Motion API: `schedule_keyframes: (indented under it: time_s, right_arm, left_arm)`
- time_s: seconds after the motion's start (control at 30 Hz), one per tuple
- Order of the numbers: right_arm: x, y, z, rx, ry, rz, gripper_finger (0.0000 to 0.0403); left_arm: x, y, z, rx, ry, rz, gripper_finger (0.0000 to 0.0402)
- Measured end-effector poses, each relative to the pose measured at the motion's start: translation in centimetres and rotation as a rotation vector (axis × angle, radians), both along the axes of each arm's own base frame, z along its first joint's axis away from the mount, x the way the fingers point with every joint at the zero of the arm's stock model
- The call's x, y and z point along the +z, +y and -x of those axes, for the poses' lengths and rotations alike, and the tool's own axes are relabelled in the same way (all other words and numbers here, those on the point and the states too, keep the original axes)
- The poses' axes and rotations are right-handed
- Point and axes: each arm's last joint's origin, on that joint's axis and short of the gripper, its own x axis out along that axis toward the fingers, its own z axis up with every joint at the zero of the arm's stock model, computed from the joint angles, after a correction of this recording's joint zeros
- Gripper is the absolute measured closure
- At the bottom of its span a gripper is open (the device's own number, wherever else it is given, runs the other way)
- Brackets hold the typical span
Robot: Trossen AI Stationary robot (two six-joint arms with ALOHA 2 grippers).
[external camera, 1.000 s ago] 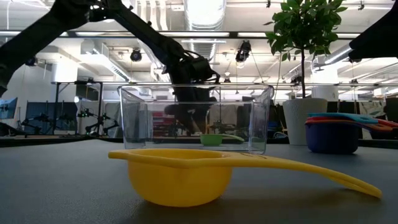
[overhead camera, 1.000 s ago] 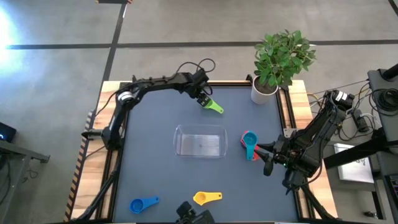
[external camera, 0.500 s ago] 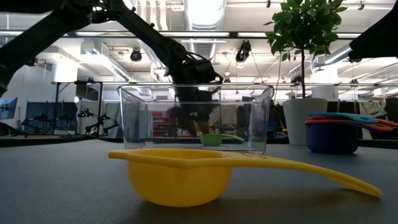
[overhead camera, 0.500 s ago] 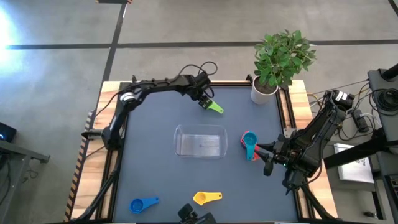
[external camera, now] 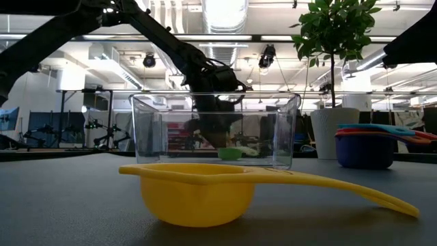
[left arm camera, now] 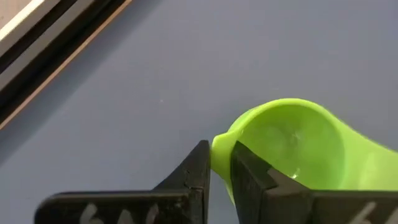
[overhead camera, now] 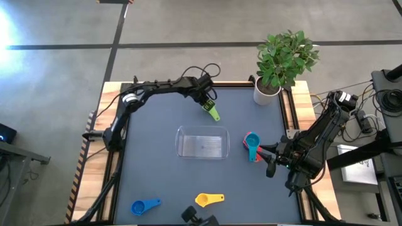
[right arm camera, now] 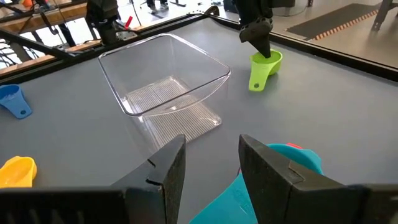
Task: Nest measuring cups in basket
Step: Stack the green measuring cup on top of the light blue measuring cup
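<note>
Green measuring cup [overhead camera: 213,112] sits just above centre in the high view, near the clear basket [overhead camera: 202,142] but apart from it. The left gripper [left arm camera: 217,167] pinches its rim — one finger inside the bowl, one outside. A good lift likely calls for keeping that pinch firm and rising straight, so the handle does not swing. Light blue cup [overhead camera: 252,140] lies stacked on red, right of the basket, below the right gripper's [right arm camera: 209,163] parted fingers — they do not touch it. Yellow cup [overhead camera: 208,199] and blue cup [overhead camera: 144,206] wait at the bottom.

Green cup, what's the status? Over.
Left gripper shut on green cup rim, behind empty basket. Right gripper waiting by stacked cups. Nothing blocking.
</note>
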Motion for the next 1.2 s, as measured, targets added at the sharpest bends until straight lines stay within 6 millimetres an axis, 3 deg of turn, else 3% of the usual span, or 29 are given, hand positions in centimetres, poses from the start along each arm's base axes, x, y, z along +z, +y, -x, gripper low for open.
schedule_keyframes:
  time_s: [0.2,0.43,0.63,0.8,1.2]
  right_arm:
    - [0.0,0.0,0.0,0.0,0.0,0.0,0.0266]
    - [0.0,0.0,0.0,0.0,0.0,0.0,0.0266]
    - [-0.2,-0.1,0.0,-0.005,-0.002,-0.006,0.0266]
    - [-0.4,-0.2,0.1,-0.004,0.001,-0.001,0.0266]
    - [-0.5,-0.1,0.1,0.006,0.008,0.017,0.0266]
  left_arm:
    - [1.5,-0.7,-0.2,-0.038,-0.025,-0.031,0.0381]
    - [7.7,-2.4,1.2,-0.071,-0.089,-0.104,0.0382]
    - [14.4,-6.7,4.0,-0.081,-0.117,-0.211,0.0385]
    - [17.6,-10.9,6.8,-0.103,-0.166,-0.19,0.0396]
    - [18.3,-19.7,13.6,-0.073,-0.272,-0.078,0.0396]
